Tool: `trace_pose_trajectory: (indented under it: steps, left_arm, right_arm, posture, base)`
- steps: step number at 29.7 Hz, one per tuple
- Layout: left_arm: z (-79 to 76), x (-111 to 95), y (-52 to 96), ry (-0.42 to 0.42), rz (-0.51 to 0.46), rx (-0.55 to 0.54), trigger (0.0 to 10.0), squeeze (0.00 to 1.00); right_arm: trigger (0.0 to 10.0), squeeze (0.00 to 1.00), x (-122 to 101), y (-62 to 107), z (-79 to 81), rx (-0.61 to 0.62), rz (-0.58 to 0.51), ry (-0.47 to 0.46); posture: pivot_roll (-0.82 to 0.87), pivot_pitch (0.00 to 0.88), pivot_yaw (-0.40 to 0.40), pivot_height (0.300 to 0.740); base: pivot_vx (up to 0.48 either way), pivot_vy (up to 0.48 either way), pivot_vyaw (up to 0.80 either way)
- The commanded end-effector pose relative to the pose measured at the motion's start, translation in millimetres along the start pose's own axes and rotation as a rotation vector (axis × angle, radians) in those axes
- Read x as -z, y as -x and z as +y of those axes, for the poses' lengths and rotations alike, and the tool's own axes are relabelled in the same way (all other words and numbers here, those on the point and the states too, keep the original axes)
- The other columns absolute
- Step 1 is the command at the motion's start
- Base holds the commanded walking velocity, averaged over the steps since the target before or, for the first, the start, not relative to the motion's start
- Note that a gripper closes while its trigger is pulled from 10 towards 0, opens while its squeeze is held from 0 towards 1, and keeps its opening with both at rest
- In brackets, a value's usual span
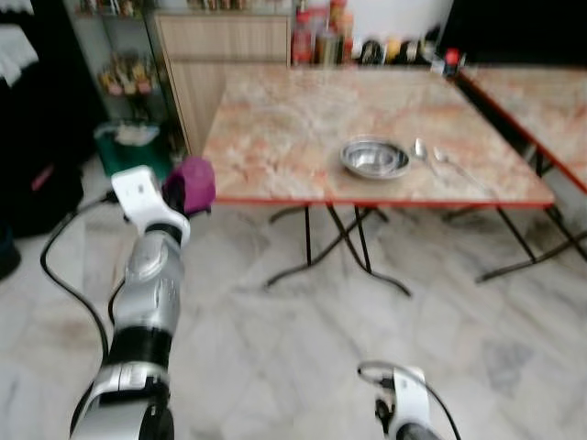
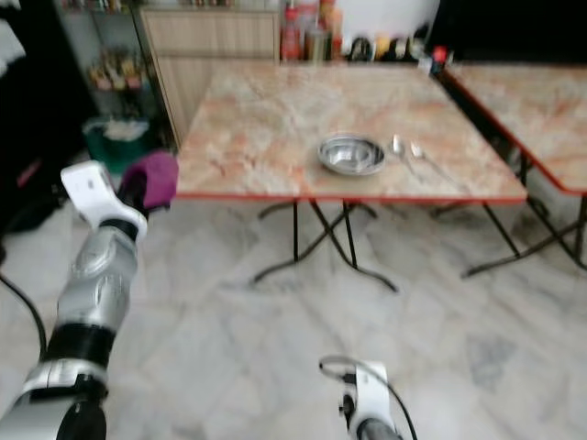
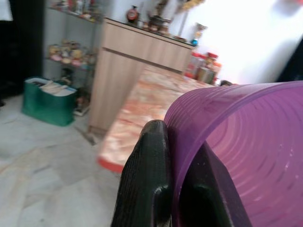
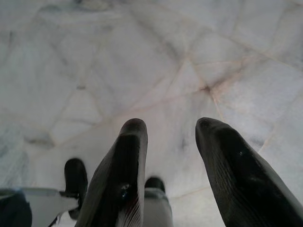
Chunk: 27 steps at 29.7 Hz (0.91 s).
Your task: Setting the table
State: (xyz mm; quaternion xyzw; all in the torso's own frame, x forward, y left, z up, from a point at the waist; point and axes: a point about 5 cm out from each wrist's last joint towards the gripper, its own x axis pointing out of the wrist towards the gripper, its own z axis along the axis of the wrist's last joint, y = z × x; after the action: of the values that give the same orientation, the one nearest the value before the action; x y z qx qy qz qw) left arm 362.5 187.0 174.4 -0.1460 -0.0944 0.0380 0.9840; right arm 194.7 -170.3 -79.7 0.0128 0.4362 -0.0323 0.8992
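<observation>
**Left arm carrying purple cup toward table**

Left gripper (image 3: 177,189) is clamping the rim of a purple cup (image 1: 190,183), one black finger (image 3: 147,175) outside the ribbed wall, the other inside. Cup is sitting in the air just off the near-left corner of the marble-top table (image 1: 275,137), not touching it.

Right gripper (image 4: 173,156) is hanging low over the pale floor tiles (image 4: 142,56), fingers parted, gripping nothing.

On the table, right of centre near the front edge: a steel bowl (image 1: 374,158), with a spoon and a fork lying just beside it on the right. A second table (image 1: 541,101) is standing to the right, cut off by the frame edge.

Far edge: bottles and jars (image 1: 321,37) are standing in a row along the wall; labels are too blurred to read, no writing legible anywhere. A wooden cabinet (image 1: 220,64) is standing far left, a green bin (image 1: 128,147) beside it. Head views are motion-blurred; shelf contents on the left are hard to make out.
</observation>
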Motion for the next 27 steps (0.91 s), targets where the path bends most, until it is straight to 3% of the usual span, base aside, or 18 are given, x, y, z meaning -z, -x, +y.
trace_pose_trajectory:
  steps: [1,14,27]
  left_arm:
    - [-9.3,-0.8,-1.0,-0.007,-0.003,0.025,10.0,0.0]
    - [-9.1,-1.1,-1.7,-0.005,0.0,0.023,10.0,0.0]
    - [-8.0,0.3,-1.5,-0.007,0.008,0.016,10.0,0.0]
  right_arm:
    - [10.0,0.0,0.9,0.7,-10.6,0.029,0.002,-0.004]
    - [10.0,0.0,0.4,0.6,-9.6,0.022,-0.003,0.0]
    - [10.0,0.0,1.5,0.8,-8.9,0.019,0.001,-0.003]
  posture:
    - [-0.03,0.0,-0.022,0.74]
    - [-0.03,0.0,-0.019,0.74]
    - [-0.03,0.0,-0.019,0.74]
  base:
    - [0.345,0.0,0.0]
    - [0.355,0.0,0.0]
    - [0.48,0.0,0.0]
